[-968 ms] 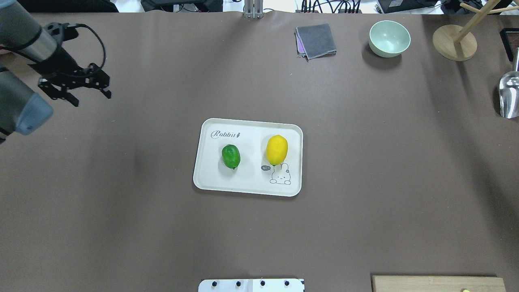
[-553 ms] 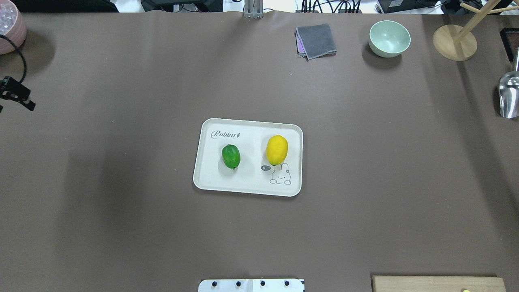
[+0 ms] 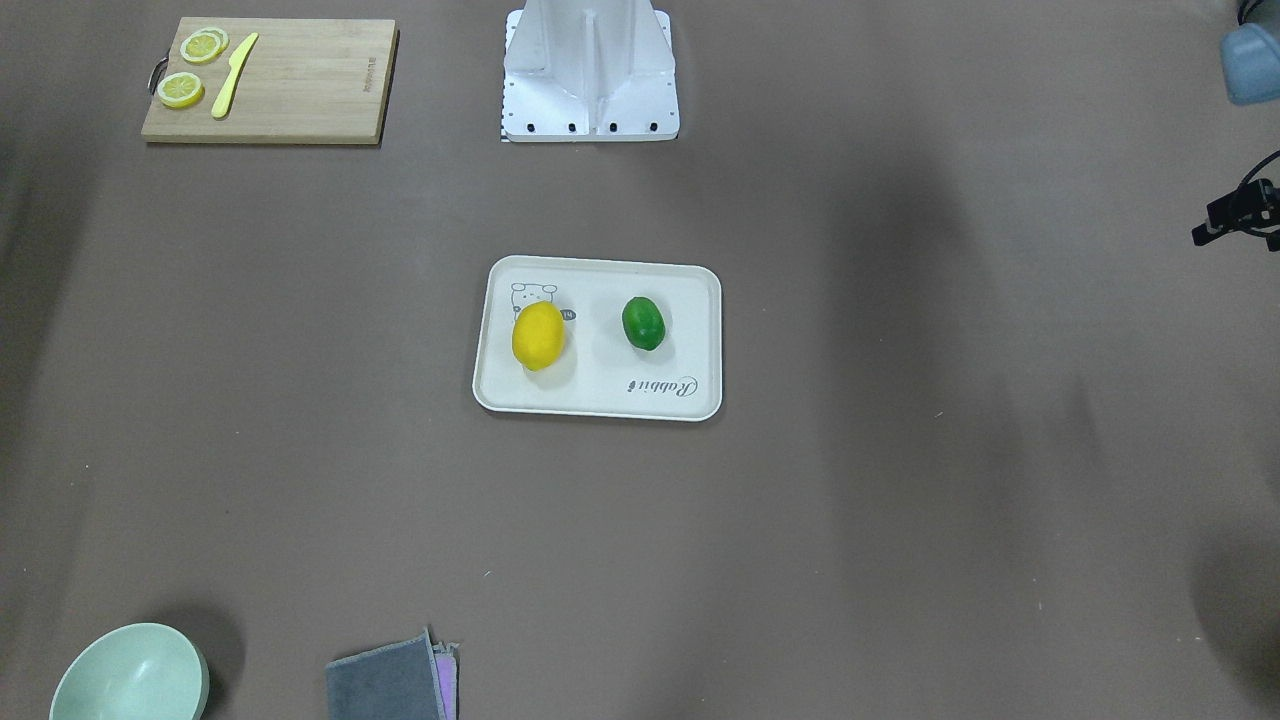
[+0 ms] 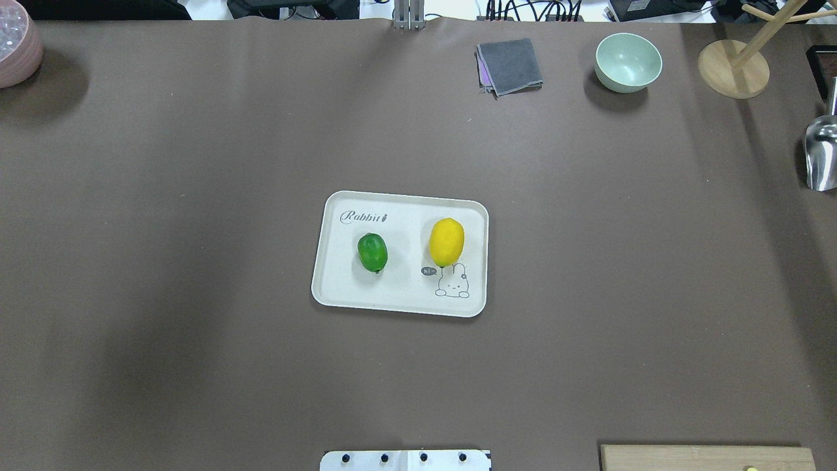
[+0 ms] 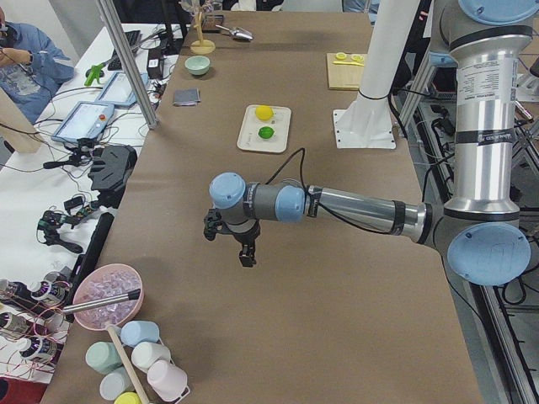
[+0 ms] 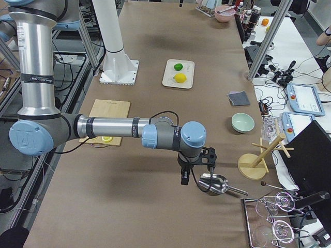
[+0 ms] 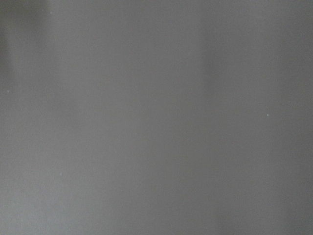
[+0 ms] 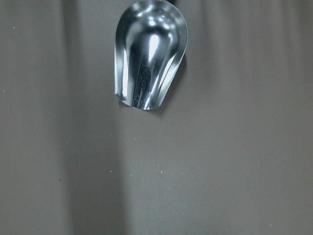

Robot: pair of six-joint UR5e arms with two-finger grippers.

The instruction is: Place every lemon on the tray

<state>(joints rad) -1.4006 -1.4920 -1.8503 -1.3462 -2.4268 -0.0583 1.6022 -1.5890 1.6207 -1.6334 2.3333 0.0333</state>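
The yellow lemon and the smaller green lemon both lie on the cream tray at the table's middle, yellow on the right, green on the left. They also show in the front view: yellow lemon, green lemon, tray. My left gripper hangs over bare table far to the left of the tray. Only a black bit of it shows at the front view's right edge. My right gripper hovers far to the right. Both are open.
A metal scoop lies under my right wrist camera. At the back stand a green bowl, a grey cloth, a wooden stand and a pink bowl. A cutting board with lemon slices is near the robot base.
My left arm and gripper have drawn back to the left and out of the overhead view. The lemons and the tray have not moved.
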